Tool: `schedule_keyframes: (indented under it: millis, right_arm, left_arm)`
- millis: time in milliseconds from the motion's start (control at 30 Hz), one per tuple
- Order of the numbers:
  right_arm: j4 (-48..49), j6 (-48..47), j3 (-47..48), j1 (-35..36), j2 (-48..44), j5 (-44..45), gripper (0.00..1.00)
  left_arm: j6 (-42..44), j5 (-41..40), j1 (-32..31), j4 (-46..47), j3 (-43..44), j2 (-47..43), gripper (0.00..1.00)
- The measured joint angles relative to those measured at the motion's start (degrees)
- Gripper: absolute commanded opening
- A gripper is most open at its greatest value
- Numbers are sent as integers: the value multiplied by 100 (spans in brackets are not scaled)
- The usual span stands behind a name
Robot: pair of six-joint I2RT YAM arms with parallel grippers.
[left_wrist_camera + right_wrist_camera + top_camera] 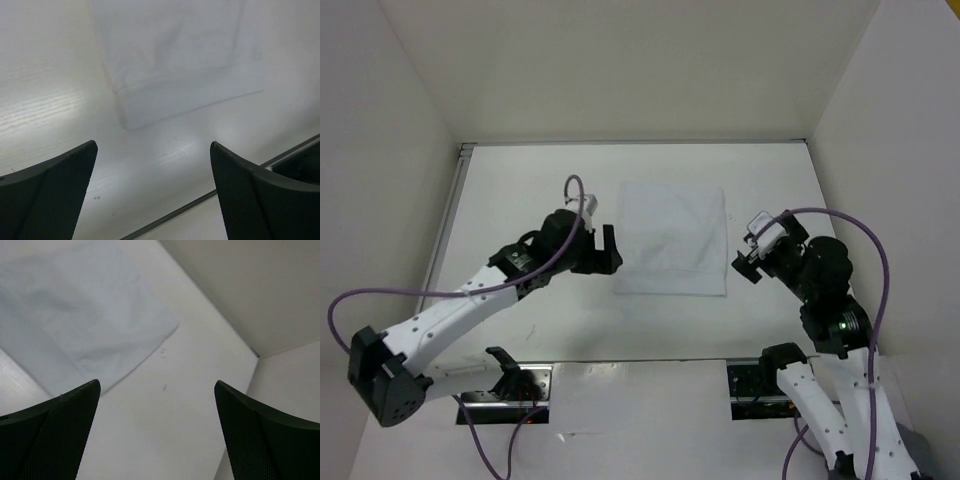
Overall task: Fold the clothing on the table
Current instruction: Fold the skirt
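The clothing (pixel 672 240) lies flat in the middle of the table (pixel 530 190) as a neat white rectangle with faint wrinkles. My left gripper (pixel 603 250) hovers just off its left edge, jaws wide open and empty; in the left wrist view the clothing (pixel 175 55) lies ahead of the open fingers (pixel 55 195). My right gripper (pixel 744 258) sits just off the clothing's right edge, also open and empty. From the right wrist the clothing (pixel 75 325) is up and to the left of the fingers (pixel 260 435).
White walls (pixel 400 110) close the table on three sides. A dark seam (pixel 640 361) runs across the near edge, with the two arm bases (pixel 505 385) on the near side of it. Purple cables (pixel 875 260) loop from both arms.
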Motion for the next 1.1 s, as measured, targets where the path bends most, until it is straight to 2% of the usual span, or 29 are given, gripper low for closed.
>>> schedule_keyframes:
  millis: [67, 167, 233, 300, 400, 433, 467, 600, 767, 867, 933, 967, 1000, 1033, 1100]
  right_arm:
    - [103, 76, 9, -57, -463, 15, 99]
    - [52, 345, 57, -105, -114, 61, 99]
    - [-142, 551, 227, -127, 713, 166, 99]
    - [-487, 850, 723, -138, 1937, 234, 99]
    - [-931, 1285, 1628, -367, 3834, -90, 97]
    - [-1054, 1414, 1812, -511, 4304, -308, 90]
    - [-1165, 1519, 1893, -660, 4656, -516, 88]
    - [-1628, 1912, 1897, -1025, 5322, -802, 88]
    - [-1832, 2105, 1897, -1104, 5545, -942, 87]
    - [-1878, 2133, 1899, -1104, 5858, -1025, 74]
    - [-1917, 2133, 1906, -1104, 6172, -1082, 55]
    - [-1932, 2129, 1921, -1104, 6349, -1108, 49]
    - [-1945, 2133, 1939, -1104, 6533, -1158, 35]
    - [-1952, 2109, 1958, -1104, 6658, -1196, 29]
    - [-1961, 2127, 1978, -1104, 6817, -1296, 29]
  left_arm:
    - [-20, -50, 2, 28, 157, -505, 100]
    - [-70, -7, 4, 190, 317, -776, 100]
    - [-170, 118, 2, 280, 286, -647, 100]
    - [-219, 267, 2, 343, 170, -275, 100]
    - [-286, 654, -7, 308, 31, 645, 100]
    - [-275, 828, -2, 247, 39, 946, 100]
    - [-243, 990, 11, 175, 63, 1213, 98]
    - [4, 1561, 57, -118, 297, 1827, 96]
    - [208, 2055, 173, -162, 376, 1963, 94]
    - [289, 2181, 258, -107, 376, 2124, 87]
    - [289, 2221, 323, -17, 372, 2297, 82]
    - [280, 2240, 345, 39, 372, 2393, 73]
    - [247, 2251, 374, 92, 372, 2459, 69]
    - [219, 2253, 398, 149, 372, 2503, 63]
    - [138, 2238, 446, 210, 420, 2524, 53]
